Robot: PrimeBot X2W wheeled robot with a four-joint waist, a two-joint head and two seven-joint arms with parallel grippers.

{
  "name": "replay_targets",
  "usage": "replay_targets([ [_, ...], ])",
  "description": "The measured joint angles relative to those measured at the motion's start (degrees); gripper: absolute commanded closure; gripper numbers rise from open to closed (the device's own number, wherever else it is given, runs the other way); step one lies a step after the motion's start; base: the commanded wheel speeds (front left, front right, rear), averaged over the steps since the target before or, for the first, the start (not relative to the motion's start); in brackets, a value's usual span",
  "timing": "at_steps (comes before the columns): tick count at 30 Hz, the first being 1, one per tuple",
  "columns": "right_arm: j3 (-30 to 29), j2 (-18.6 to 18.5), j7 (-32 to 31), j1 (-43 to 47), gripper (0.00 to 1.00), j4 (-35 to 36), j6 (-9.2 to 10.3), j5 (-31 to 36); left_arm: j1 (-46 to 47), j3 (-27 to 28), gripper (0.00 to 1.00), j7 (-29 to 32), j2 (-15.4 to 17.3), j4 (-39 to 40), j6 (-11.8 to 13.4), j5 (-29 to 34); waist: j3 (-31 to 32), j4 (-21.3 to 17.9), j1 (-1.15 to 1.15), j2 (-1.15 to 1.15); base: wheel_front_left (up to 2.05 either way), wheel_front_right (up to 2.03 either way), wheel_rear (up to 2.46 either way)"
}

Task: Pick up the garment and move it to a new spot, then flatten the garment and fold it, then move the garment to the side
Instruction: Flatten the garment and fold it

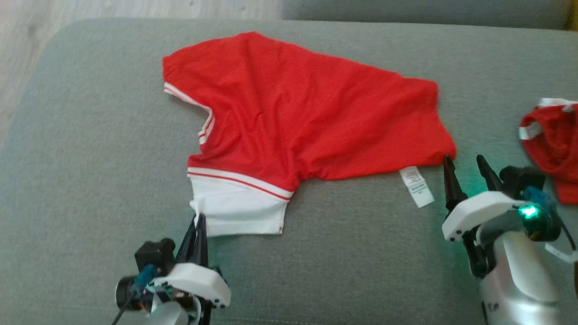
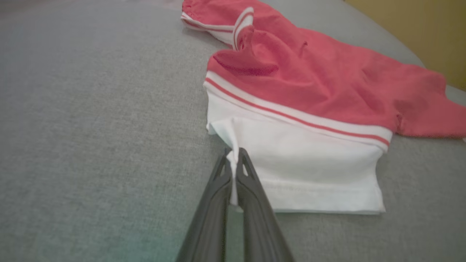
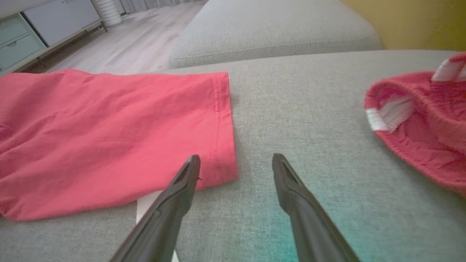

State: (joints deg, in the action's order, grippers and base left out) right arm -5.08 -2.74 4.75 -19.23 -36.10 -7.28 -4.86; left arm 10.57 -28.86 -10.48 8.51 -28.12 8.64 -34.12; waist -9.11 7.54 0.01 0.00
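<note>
A red garment (image 1: 298, 108) with white striped trim lies spread and wrinkled on the grey cushion (image 1: 90, 158). Its white sleeve (image 1: 239, 207) points toward me. My left gripper (image 1: 198, 219) is shut on the near left corner of that white sleeve, and the left wrist view shows a pinch of white cloth (image 2: 233, 160) between the closed fingers (image 2: 251, 182). My right gripper (image 1: 465, 164) stands open at the garment's near right hem corner (image 3: 222, 160), with one fingertip (image 3: 193, 163) over the red edge and the other on bare cushion. A white care label (image 1: 417, 186) sticks out by it.
A second red piece with white trim (image 1: 553, 144) lies bunched at the right edge of the cushion, close to my right arm. Another grey cushion (image 3: 269, 32) adjoins at the back. Pale wood floor (image 1: 27, 27) shows past the cushion's far left corner.
</note>
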Motion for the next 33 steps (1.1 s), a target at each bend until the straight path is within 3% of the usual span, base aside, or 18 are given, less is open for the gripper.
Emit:
replay_targets([
  [11, -0.3, -0.2, -2.2, -8.8, 0.0, -12.6, 0.0, 2.7, 0.9, 0.0, 1.0, -0.8, 0.1, 3.5, 0.5, 0.5, -2.8, 3.1, 0.0, 0.0, 0.0, 0.0, 0.0],
  [14, 1.7, -0.5, -2.9, -10.1, 0.67, -14.3, 0.0, 1.1, 0.9, 0.0, 1.0, -1.2, 0.2, 4.3, 0.8, 0.5, -2.5, 2.9, -0.01, 0.0, 0.0, 0.0, 0.0],
  [16, 3.3, -0.5, -2.9, -10.4, 1.0, -15.1, 0.0, -0.5, 0.9, 0.0, 1.0, -1.2, 0.3, 4.7, 0.9, 0.5, -2.2, 2.6, -0.01, 0.0, 0.0, 0.0, 0.0],
  [25, 8.4, -0.5, 0.3, -10.5, 1.0, -13.5, 0.0, -8.8, 1.1, 1.3, 1.0, -1.8, 2.2, 9.8, 0.4, 0.8, 0.7, 0.6, -0.01, 0.0, 0.0, 0.0, 0.0],
  [33, 11.4, -0.4, 1.8, -9.0, 1.0, -0.9, 0.0, -15.3, 4.6, 4.7, 1.0, -0.8, 7.0, 23.3, 0.5, 0.5, 5.7, -2.0, -0.01, 0.0, 0.0, 0.0, 0.0],
])
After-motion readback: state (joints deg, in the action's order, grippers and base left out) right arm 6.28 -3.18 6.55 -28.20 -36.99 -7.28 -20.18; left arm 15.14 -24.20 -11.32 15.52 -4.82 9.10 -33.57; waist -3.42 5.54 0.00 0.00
